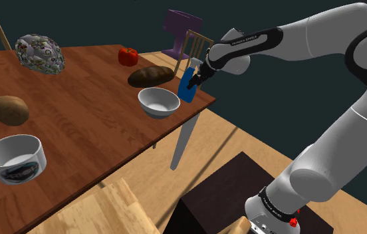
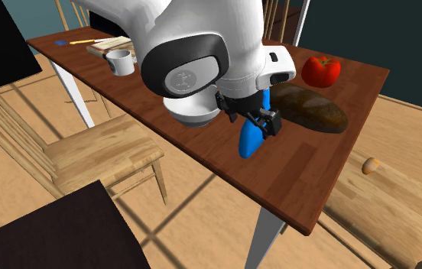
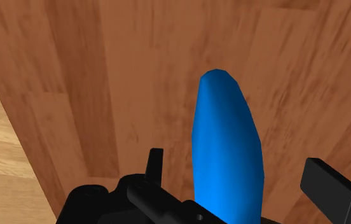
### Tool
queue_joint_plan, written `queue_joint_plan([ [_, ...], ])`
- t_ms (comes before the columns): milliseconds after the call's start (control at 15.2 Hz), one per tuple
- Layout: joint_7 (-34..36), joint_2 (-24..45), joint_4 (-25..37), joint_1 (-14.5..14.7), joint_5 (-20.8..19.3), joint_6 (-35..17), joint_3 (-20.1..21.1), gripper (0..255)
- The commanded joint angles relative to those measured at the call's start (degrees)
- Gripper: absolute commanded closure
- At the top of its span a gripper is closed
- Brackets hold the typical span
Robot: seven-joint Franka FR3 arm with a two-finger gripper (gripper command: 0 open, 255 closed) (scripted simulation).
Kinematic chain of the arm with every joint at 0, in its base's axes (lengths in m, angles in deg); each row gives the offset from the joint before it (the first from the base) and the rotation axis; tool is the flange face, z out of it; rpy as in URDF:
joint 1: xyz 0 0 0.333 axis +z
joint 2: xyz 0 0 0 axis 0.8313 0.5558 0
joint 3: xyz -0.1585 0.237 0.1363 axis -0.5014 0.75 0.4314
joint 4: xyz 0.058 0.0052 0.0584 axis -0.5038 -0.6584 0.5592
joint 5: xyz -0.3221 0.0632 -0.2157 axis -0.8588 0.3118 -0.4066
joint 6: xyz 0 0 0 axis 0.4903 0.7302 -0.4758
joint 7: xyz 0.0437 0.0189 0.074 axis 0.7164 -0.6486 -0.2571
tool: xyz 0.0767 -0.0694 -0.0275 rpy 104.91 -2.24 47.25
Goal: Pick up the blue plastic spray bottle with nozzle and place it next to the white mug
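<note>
Blue spray bottle; white bowl; red pepper; brown wood-grain table.

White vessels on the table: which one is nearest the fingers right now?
The white bowl, handleless, right beside the blue bottle near a corner of the table; the white mug stands at the far end.

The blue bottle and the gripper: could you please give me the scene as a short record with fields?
bottle: blue, near the table edge, beside the white bowl
gripper: open, one finger each side of the bottle, neither touching
held: no
mug: white, far end of the table from the bottle
also on table: dark loaf
</note>
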Motion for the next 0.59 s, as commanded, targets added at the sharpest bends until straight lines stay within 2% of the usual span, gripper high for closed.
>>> queue_joint_plan([
  [0, -0.3, 1.0, 0.1, 0.1, 0.4, -0.9, 0.1, 0],
  [462, -0.3, 1.0, 0.1, 0.1, 0.4, -0.9, 0.1, 0],
  [528, -0.3, 1.0, 0.1, 0.1, 0.4, -0.9, 0.1, 255],
])
